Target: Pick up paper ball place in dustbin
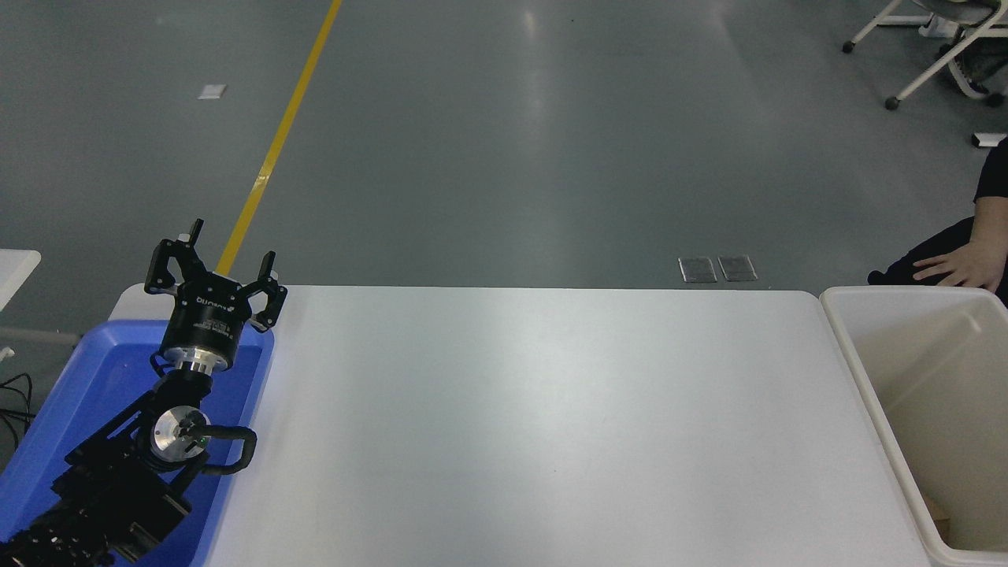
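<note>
The left gripper [214, 272] hangs spread and empty over the blue tray [94, 370] at the near left; the right gripper and the paper ball are out of view; the dustbin [858, 370] stands at the right edge, a person's hand [957, 268] just beyond its far rim; a drop there could strike it.

Bright, even overhead light fills the scene. The grey floor [535, 142] carries a pale vertical streak of glare, and the white table [551, 425] shows a soft sheen. Focus is sharp throughout, with only faint shadows.
</note>
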`<state>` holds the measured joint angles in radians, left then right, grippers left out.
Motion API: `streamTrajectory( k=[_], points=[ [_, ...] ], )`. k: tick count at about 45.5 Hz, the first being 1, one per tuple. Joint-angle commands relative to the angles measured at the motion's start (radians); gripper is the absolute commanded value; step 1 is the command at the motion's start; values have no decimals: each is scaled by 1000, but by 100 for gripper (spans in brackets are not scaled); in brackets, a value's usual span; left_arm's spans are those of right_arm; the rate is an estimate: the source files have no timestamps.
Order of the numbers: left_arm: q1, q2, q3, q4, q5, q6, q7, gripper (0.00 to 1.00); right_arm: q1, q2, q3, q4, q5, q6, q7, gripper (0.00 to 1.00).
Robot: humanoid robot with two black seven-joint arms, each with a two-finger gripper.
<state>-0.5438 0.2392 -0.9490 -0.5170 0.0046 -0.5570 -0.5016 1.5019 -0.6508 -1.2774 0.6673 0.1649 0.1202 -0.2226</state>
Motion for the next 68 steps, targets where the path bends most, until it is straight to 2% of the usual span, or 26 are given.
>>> streamTrajectory(
  k=[1,11,23,31,43,45,47,50,51,68],
  points=[
    [1,0,1,0,0,0,0,98,-304,-1,179,-104,1,-122,0,5],
    [-1,0,-1,0,0,0,0,98,-503,26,338,-130,1,-287,0,11],
    [-1,0,-1,0,0,0,0,98,-623,66,452,-180,1,-335,0,11],
    [1,0,-1,0,0,0,0,98,-655,89,483,-180,1,-392,2,17],
    [1,0,-1,0,0,0,0,98,-678,103,533,-175,1,-393,2,23],
    [-1,0,-1,0,0,0,0,98,-677,106,532,-176,-1,-393,2,33],
    [-1,0,-1,0,0,0,0,98,-675,106,532,-178,-1,-393,2,51],
    [-1,0,-1,0,0,0,0,98,-672,103,529,-183,-5,-395,2,91],
    [1,0,-1,0,0,0,0,98,-670,102,529,-186,-4,-393,2,100],
    [-1,0,1,0,0,0,0,98,-637,102,532,-183,-1,-379,2,100]
  ],
)
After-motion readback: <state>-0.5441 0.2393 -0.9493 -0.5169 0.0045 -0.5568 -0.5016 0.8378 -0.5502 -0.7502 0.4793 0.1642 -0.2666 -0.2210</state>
